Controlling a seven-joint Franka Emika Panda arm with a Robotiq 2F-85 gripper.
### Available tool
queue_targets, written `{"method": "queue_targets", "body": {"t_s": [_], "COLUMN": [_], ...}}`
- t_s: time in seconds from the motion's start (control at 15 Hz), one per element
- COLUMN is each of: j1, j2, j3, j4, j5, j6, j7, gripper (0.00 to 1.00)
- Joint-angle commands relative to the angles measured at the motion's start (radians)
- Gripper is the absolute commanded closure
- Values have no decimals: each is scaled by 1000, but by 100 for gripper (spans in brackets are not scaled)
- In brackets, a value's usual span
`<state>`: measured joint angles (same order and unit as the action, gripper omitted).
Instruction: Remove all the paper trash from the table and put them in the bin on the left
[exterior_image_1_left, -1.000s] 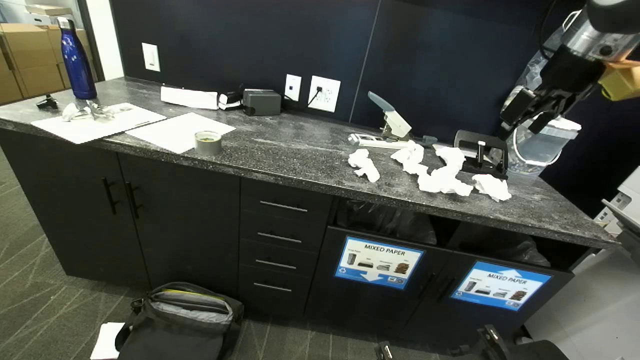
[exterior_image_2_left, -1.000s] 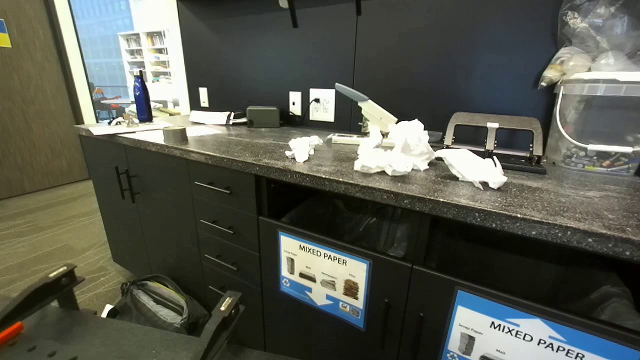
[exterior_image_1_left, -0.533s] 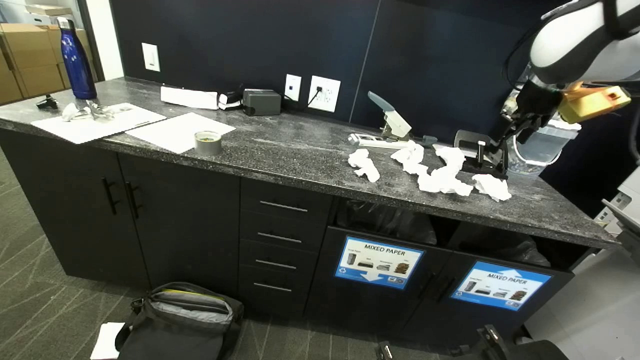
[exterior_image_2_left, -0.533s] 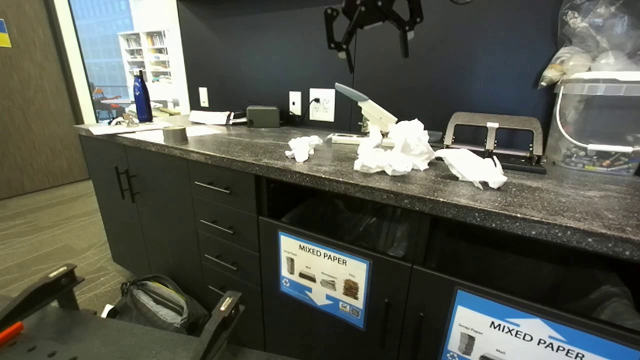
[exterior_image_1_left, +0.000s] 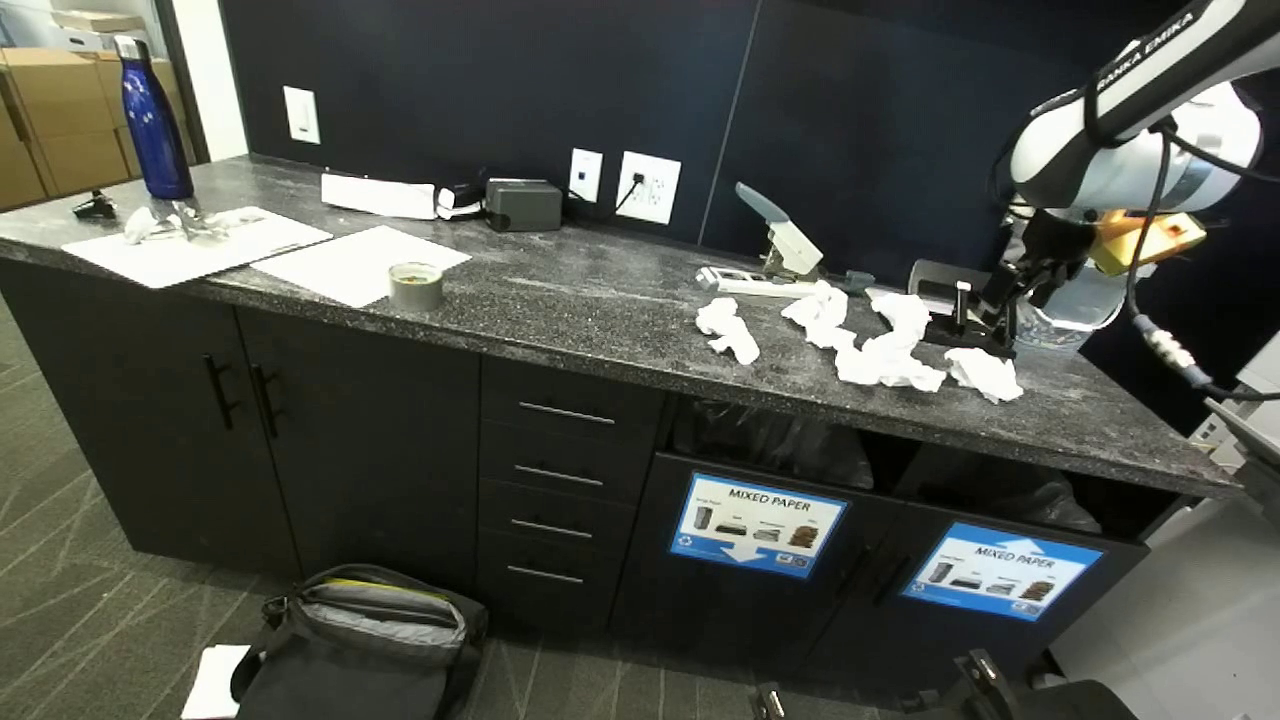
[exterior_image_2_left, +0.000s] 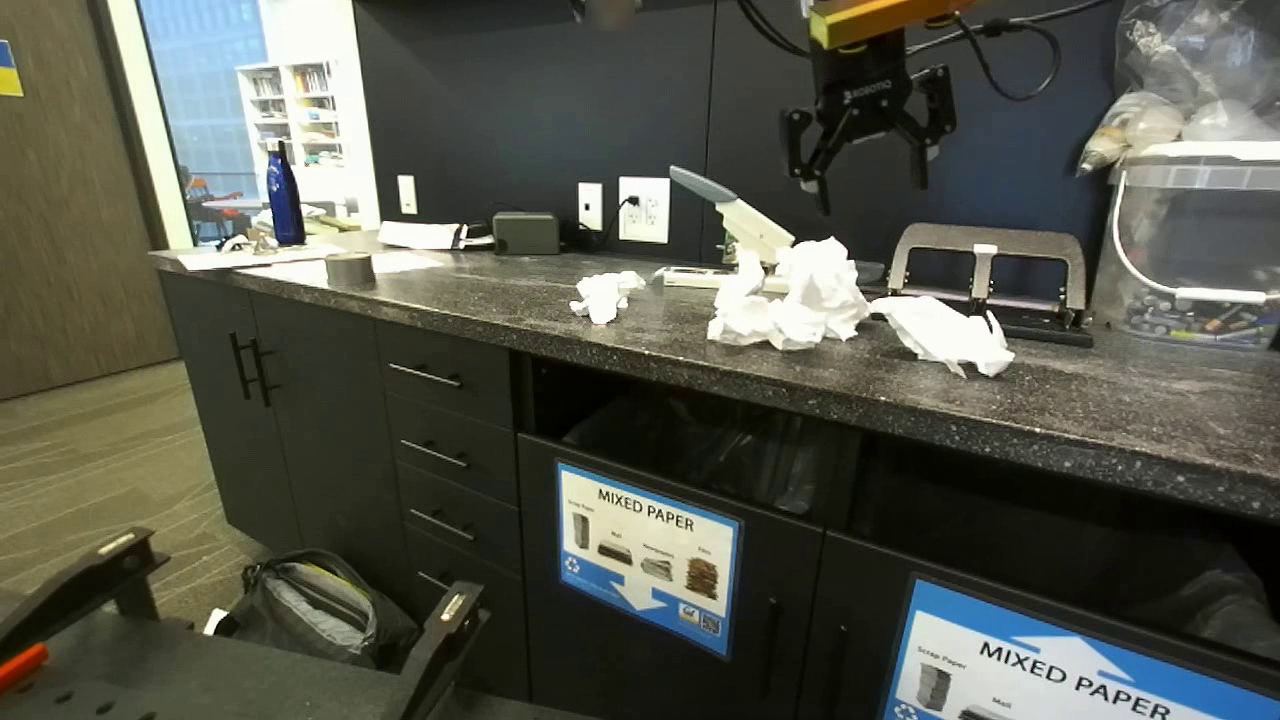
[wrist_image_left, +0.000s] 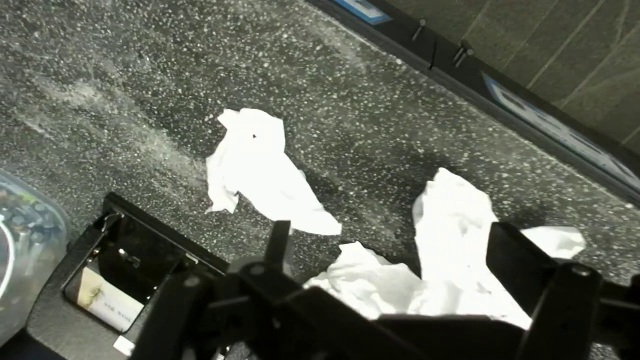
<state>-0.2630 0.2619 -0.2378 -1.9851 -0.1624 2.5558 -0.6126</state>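
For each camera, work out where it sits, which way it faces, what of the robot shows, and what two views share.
In an exterior view: low before the counter, facing the dark wall; the open gripper hangs from above.
In an exterior view: higher, facing down across the counter; the arm and gripper enter upper right.
Wrist view: above the counter, looking down on crumpled paper; fingers apart at bottom.
Shared by both exterior views: crumpled paper, the blue bottle.

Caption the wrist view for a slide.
Open black two-finger gripper above crumpled white paper scraps on a dark grey speckled stone countertop.
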Motion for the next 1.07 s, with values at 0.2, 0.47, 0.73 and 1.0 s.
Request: {"method": "queue_targets", "body": {"t_s": [0.2,0.47,0.73,1.0], "j1": [-210,-281,-279,-274], "j2": [306,433,529,603], "j3": [122,172,154,145], "j4": [378,552,675,757], "j5": [185,227,197,179], "j6": [-103,-226,-257,-235], "j7": [-313,-459,-476,-458], "gripper": [0,0,0,0]}}
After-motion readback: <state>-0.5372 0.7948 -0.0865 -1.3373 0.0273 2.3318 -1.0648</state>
